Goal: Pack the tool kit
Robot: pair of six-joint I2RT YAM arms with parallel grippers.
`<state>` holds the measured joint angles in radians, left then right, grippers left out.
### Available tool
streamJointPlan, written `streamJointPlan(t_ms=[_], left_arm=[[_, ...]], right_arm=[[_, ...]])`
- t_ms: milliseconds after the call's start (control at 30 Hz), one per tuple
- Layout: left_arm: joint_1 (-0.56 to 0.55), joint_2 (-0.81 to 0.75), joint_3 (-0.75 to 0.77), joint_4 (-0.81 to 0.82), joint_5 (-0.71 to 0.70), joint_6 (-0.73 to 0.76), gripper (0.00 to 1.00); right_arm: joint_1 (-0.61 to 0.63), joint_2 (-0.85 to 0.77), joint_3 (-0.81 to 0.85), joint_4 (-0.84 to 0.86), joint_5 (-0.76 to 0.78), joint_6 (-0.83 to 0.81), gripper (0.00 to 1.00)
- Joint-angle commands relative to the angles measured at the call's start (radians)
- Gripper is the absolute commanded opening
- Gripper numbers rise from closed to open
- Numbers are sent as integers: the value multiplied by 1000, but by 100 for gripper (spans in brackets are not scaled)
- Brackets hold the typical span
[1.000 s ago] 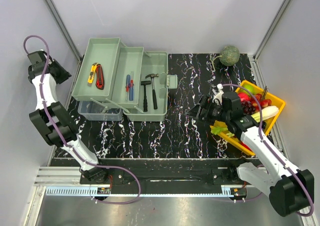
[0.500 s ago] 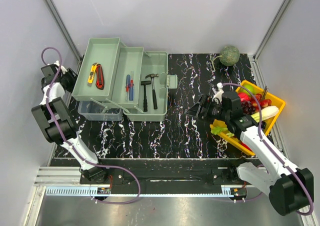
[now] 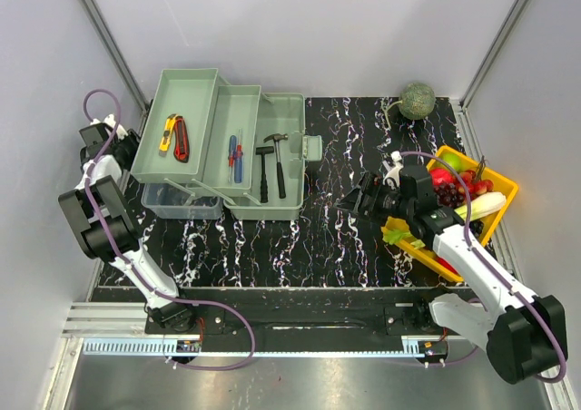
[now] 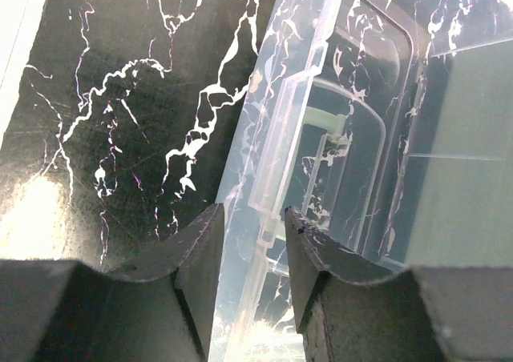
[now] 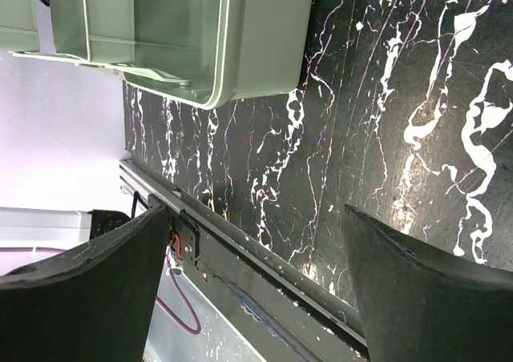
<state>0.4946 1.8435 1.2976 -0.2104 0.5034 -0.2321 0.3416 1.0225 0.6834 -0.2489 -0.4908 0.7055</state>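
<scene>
The pale grey-green toolbox [image 3: 289,129] stands open at the table's back left with its trays folded out. The far-left tray [image 3: 195,92] holds a yellow knife [image 3: 167,131] and a red knife [image 3: 182,139]. The middle tray holds red and blue screwdrivers [image 3: 234,156]. The main box holds black hammers [image 3: 270,167]. The clear lid [image 3: 180,201] lies under the trays, near side. My left gripper [image 3: 124,140] is at the left tray's outer edge, its jaws a narrow gap apart [image 4: 252,218] over the lid's rim [image 4: 276,138]. My right gripper [image 3: 355,199] is wide open and empty [image 5: 256,210], right of the toolbox [image 5: 240,34].
A yellow tray of fruit [image 3: 502,189] sits at the right, beside my right arm. A green melon [image 3: 418,100] lies at the back right corner. Enclosure walls and metal posts stand close on the left, back and right. The table's front rail [image 5: 264,274] shows under my right gripper.
My left arm has swung from near the left wall in to the toolbox's left side. My right gripper has barely moved and stays open.
</scene>
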Motion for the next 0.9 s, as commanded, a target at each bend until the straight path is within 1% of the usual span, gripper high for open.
streamJointPlan(t_ms=[0,267,300,367,433,467,567,600,667,867], left_arm=[[-5,0,-9,83,43,37,40],[-47,0,-47,101,-25,60,40],[-50,3,-46,100,-28,59,39],[-54,2,-46,100,-26,53,35],[-54,-1,-47,101,-32,50,28],[-57,-7,-47,101,-40,50,23],[-65,-26,-43,91,-81,63,4],[-67,-30,-43,89,-89,60,0],[-65,-47,-38,86,-101,56,0],[-88,-115,2,52,-193,65,0]], right_arm=[[5,7,-8,68,-6,14,91],[4,47,-2,77,6,18,91],[4,59,-2,80,3,23,91],[4,85,-4,102,-8,35,90],[5,105,-16,138,-23,57,90],[5,117,-21,160,-38,71,90],[5,151,-41,224,-81,101,89],[5,163,-47,240,-92,107,89],[5,180,-48,280,-98,111,89],[5,251,-22,264,-57,94,88]])
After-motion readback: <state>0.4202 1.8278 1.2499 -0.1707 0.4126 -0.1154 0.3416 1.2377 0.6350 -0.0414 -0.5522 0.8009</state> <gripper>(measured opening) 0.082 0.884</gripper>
